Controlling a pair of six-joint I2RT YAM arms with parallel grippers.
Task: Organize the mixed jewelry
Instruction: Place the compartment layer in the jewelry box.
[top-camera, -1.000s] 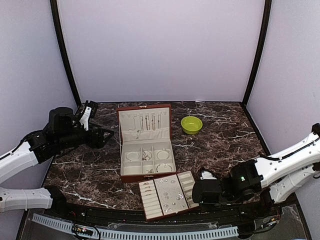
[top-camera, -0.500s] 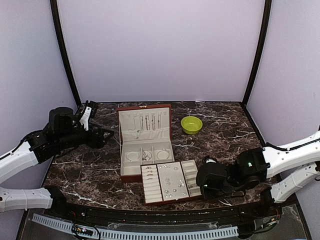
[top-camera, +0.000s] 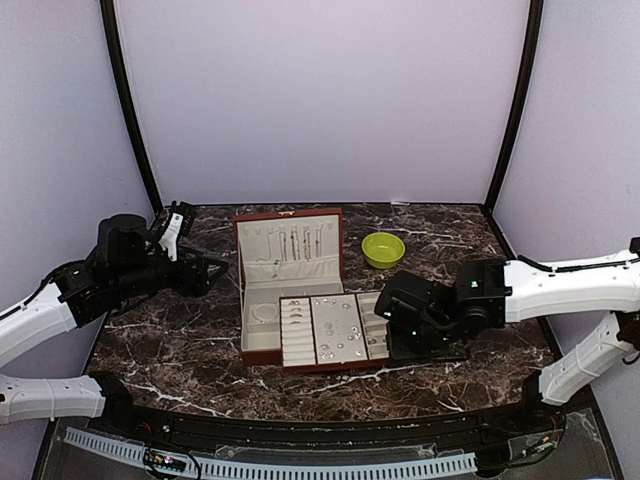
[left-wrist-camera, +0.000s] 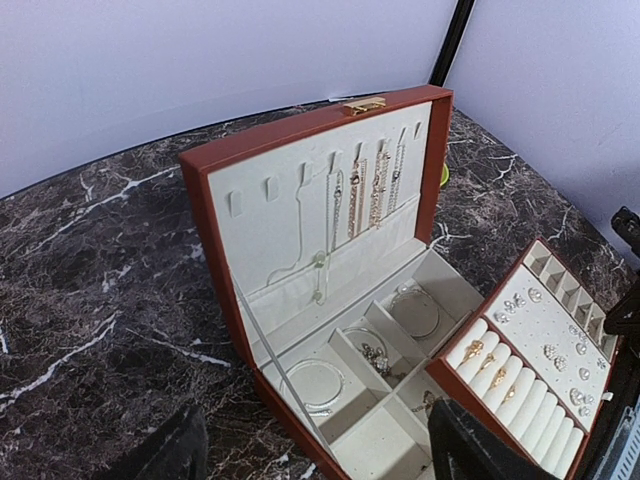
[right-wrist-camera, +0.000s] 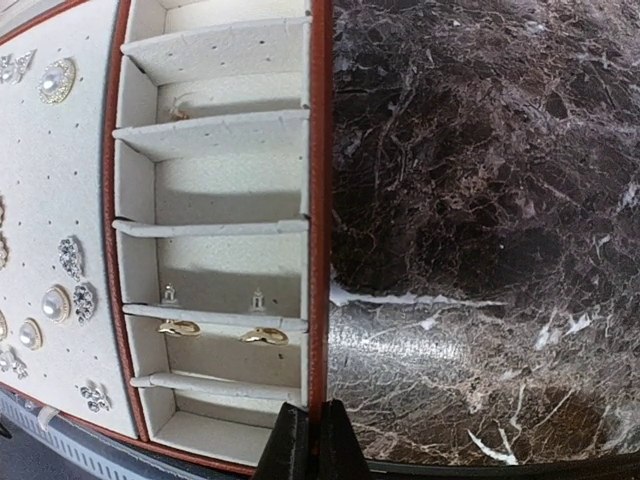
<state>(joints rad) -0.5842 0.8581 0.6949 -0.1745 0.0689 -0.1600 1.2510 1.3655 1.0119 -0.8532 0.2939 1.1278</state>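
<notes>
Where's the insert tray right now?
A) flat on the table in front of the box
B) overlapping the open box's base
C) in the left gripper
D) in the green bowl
B: the top view shows the insert tray overlapping the middle and right of the open box base, with its right end overhanging.

A dark marble tabletop (top-camera: 170, 340) with white veining forms the floor of the enclosure; pale lavender panels close it in, a back wall (top-camera: 320, 100) at the far side, a left wall (top-camera: 50, 120) and a right wall (top-camera: 590, 120); a black left corner strip (top-camera: 125, 100) and a black right corner strip (top-camera: 514, 100) rise from the far corners, leaning outward; a white perforated strip (top-camera: 270, 467) runs along the near edge; the light is soft and even.
</notes>
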